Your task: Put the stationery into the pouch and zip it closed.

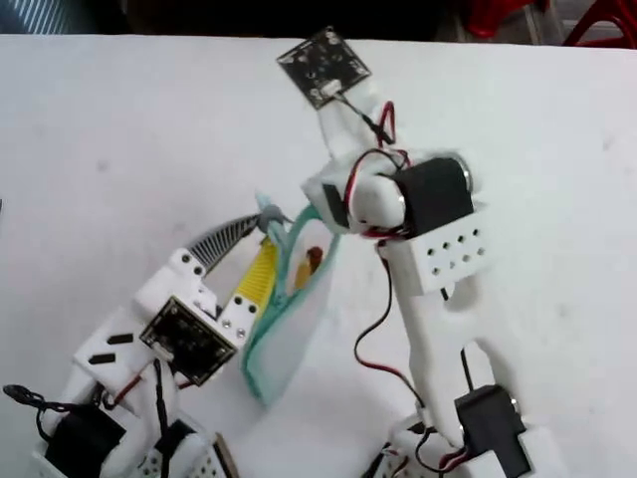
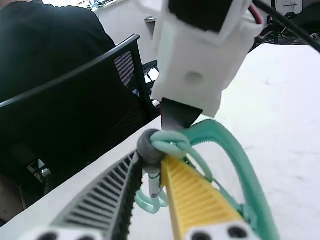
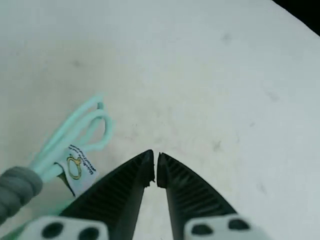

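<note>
A white pouch (image 1: 294, 329) with a teal rim (image 2: 245, 175) lies at mid-table, its mouth open. Something orange-brown (image 1: 314, 261) shows inside it. My left gripper (image 1: 265, 231), with one yellow and one black ribbed finger, is shut on the zipper pull (image 2: 149, 145), a grey bead on a teal cord loop, at the pouch's far end. My right gripper (image 3: 154, 165) hangs just beyond that end, its black fingers shut with nothing seen between them. The cord loop (image 3: 85, 127) and a small tag lie beside it. The right gripper's dark fingers (image 2: 180, 114) sit just behind the bead.
The white table (image 1: 119, 149) has bare room to the left, far side and right. The right arm (image 1: 433, 299) rises from the near edge beside the pouch. A black chair (image 2: 90, 100) stands past the table's edge.
</note>
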`<move>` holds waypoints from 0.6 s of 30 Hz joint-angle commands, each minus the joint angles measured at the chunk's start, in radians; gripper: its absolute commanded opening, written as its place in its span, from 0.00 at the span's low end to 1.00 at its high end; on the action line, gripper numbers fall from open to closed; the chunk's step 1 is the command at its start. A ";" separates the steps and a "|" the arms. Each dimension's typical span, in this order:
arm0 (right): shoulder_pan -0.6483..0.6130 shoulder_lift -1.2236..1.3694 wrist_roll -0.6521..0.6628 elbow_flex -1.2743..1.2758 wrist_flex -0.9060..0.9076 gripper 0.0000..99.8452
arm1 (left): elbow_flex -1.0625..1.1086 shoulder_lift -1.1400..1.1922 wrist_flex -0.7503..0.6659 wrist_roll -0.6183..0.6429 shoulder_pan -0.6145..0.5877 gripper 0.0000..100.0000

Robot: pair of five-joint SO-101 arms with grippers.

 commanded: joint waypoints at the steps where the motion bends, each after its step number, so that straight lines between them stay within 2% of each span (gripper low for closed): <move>1: -0.087 -0.019 0.012 0.012 0.030 0.02 | 0.017 0.012 -0.086 -0.060 0.008 0.02; 6: -0.130 -0.021 0.011 0.037 0.030 0.02 | 0.103 0.012 -0.175 -0.066 -0.001 0.02; 12: -0.134 -0.102 -0.015 0.044 0.031 0.02 | 0.112 0.012 -0.221 -0.066 -0.033 0.02; 18: -0.196 -0.145 -0.012 0.103 0.027 0.02 | 0.115 0.013 -0.250 -0.066 -0.061 0.02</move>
